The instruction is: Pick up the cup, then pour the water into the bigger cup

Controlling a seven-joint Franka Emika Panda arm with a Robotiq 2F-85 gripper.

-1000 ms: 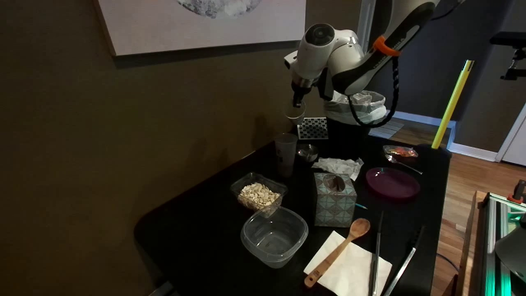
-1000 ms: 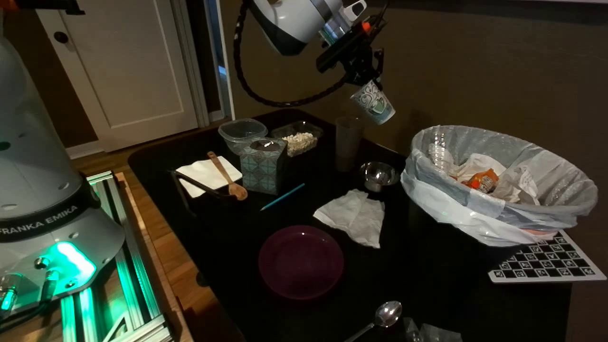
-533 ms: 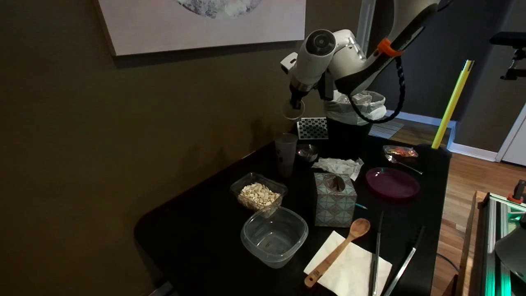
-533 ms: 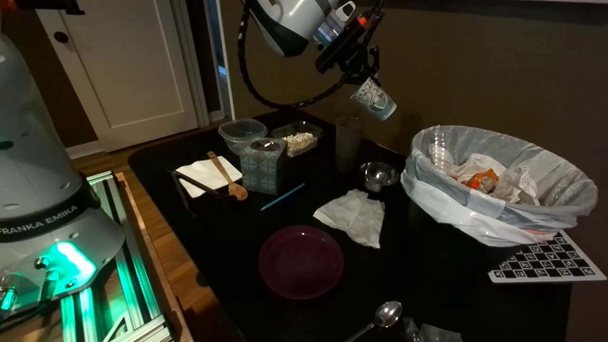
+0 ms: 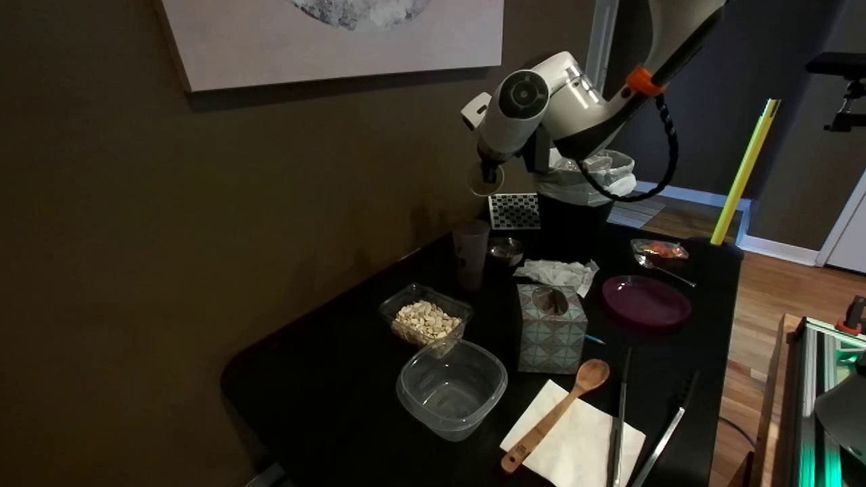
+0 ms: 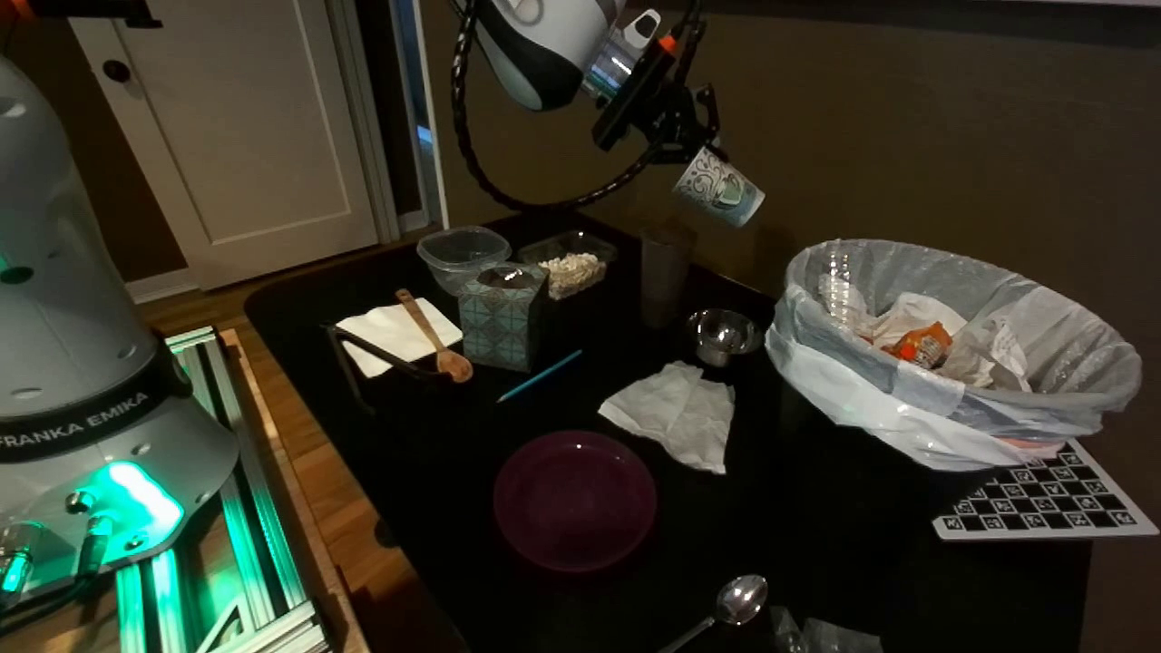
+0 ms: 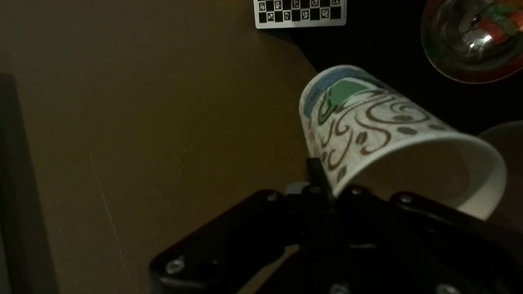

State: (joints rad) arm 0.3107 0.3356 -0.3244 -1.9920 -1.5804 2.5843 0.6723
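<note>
Claw [image 7: 331, 185] pinched on the rim of the small paper cup [image 6: 719, 188] — held aloft, well tilted, clear of the tabletop [image 5: 325, 392]. The bigger cup [image 5: 470, 257], a greyish see-through tumbler, stands upright lower down, apart from it — between a clear tub [image 5: 452, 302] of pale flakes and a metal bowl [image 6: 715, 352].

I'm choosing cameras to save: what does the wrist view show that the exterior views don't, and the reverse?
Only in the wrist view: the printed side and open mouth of the cup in one picture.
Only in both exterior views: the purple plate, tissue box, wooden spoon and lined bin.
Shared: the gripper holding the cup tilted, the metal bowl, the checkered board and, cut off at the wrist view's edge, what looks like the bigger cup.
</note>
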